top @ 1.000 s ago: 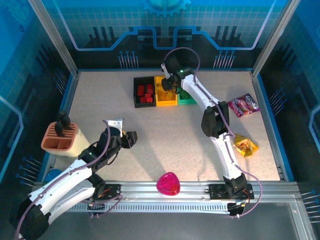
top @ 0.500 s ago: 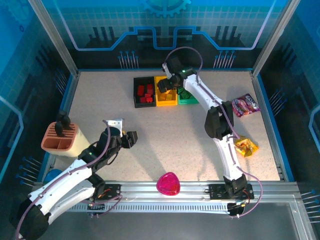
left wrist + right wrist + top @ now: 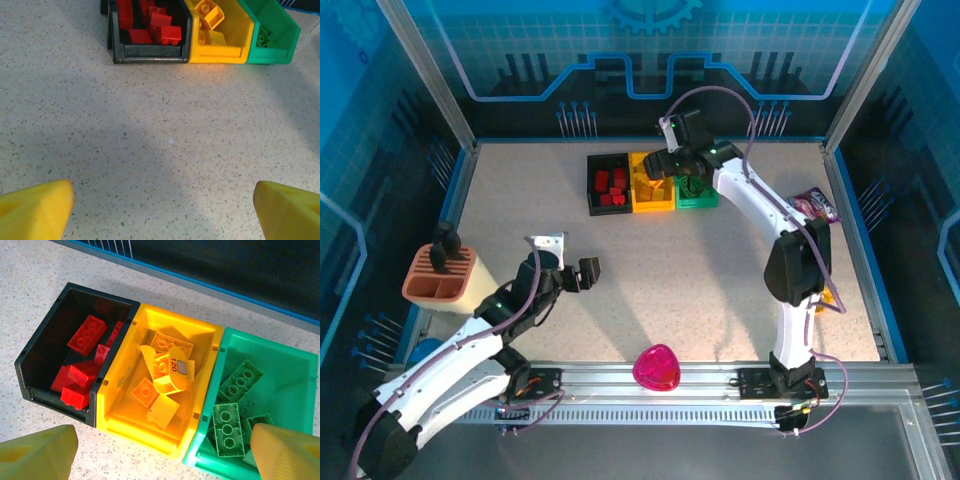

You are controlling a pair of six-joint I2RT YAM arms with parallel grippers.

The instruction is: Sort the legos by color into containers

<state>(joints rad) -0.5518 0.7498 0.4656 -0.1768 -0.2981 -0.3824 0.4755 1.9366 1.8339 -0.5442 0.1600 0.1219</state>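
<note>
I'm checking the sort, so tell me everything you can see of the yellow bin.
The yellow bin is a small open rectangular box of glossy plastic, upright at the far side of the table, middle of a row, its side walls against the black bin and green bin. Inside lie several yellow bricks, jumbled, one a rounded brick printed 120.

Left fingers (image 3: pixel 35 207) and right fingers (image 3: pixel 35 450) sprang open; right arm (image 3: pixel 760 205) swung rightward.
</note>
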